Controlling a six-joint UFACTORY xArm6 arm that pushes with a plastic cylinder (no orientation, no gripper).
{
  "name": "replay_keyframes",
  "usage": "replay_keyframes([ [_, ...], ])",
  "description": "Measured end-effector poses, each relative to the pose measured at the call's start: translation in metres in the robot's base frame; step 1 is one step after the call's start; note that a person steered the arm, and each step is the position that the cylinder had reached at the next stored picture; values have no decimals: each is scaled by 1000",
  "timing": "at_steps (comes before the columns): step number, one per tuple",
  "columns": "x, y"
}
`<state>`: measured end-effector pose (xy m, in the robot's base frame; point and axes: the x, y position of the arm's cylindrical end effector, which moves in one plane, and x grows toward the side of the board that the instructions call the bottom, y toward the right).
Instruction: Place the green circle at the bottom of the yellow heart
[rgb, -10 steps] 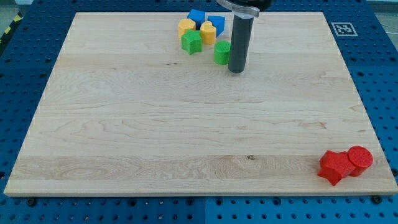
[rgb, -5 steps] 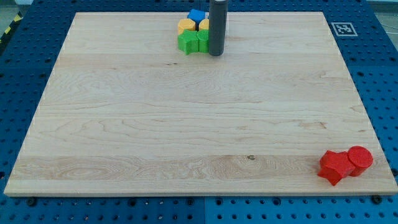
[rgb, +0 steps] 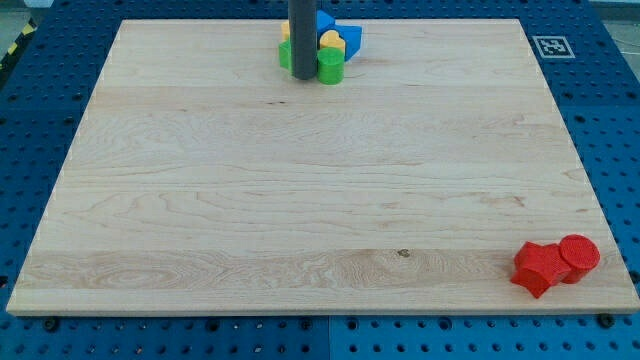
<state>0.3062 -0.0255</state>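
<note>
Where my tip (rgb: 303, 76) touches, green circle (rgb: 331, 67) upright, round, directly below yellow heart (rgb: 331, 44).

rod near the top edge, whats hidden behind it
The rod covers most of a green block and an orange-yellow block; only slivers show at its left. Their shapes cannot be made out. My tip sits just left of the green circle.
</note>
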Motion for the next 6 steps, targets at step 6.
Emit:
replay_keyframes([
  [6, 102, 17],
])
